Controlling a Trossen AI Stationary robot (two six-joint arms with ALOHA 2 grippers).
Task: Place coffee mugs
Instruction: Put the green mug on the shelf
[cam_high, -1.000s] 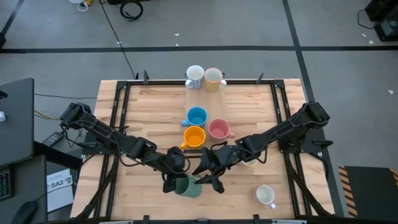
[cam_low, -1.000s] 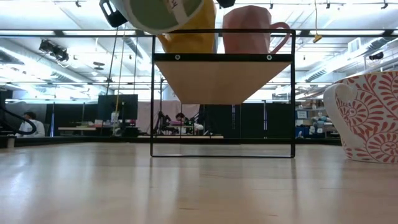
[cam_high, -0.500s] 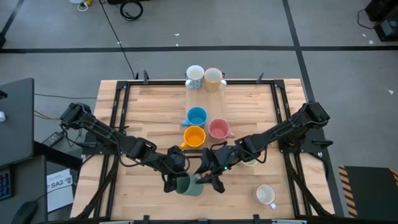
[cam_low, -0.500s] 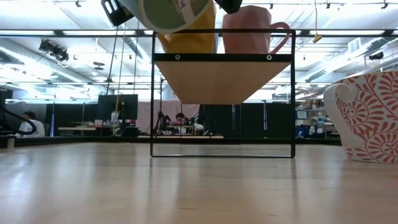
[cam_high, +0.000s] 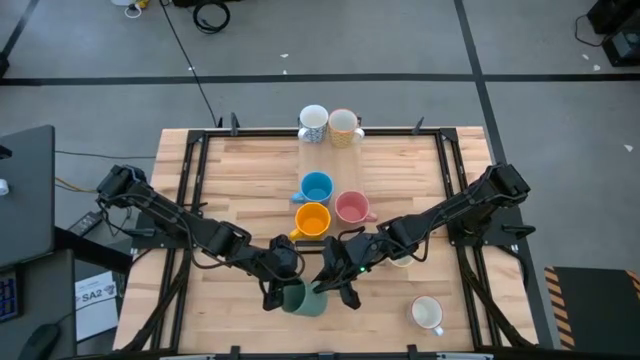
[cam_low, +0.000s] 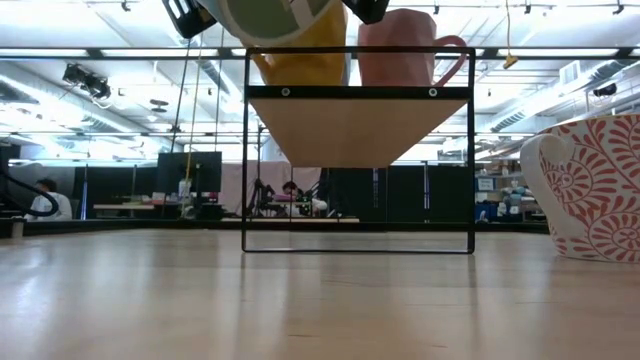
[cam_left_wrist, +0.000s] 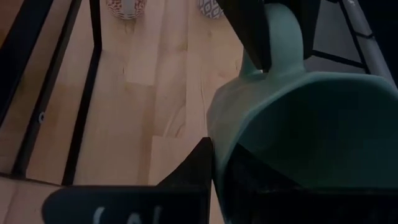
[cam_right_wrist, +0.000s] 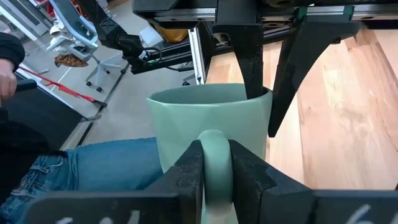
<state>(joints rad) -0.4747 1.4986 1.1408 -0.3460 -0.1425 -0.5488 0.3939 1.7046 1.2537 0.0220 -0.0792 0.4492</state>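
Grey-green mug (cam_high: 302, 298), above the worktop (cam_high: 250, 180): your left claw (cam_high: 281, 292) pinches its rim while your right claw (cam_right_wrist: 214, 163) closes on the handle facing it.

A floor sheet (cam_high: 97, 296) beside the table reads "SA2".

In the high view, two mugs (cam_high: 328, 125) stand side by side at the counter (cam_high: 240, 180) top edge, and three more (cam_high: 326, 205) cluster at centre. Lower centre, the left claw (cam_high: 284, 291) and right claw (cam_high: 335, 287) meet at a held mug (cam_high: 304, 300); another mug (cam_high: 428, 314) sits lower right.
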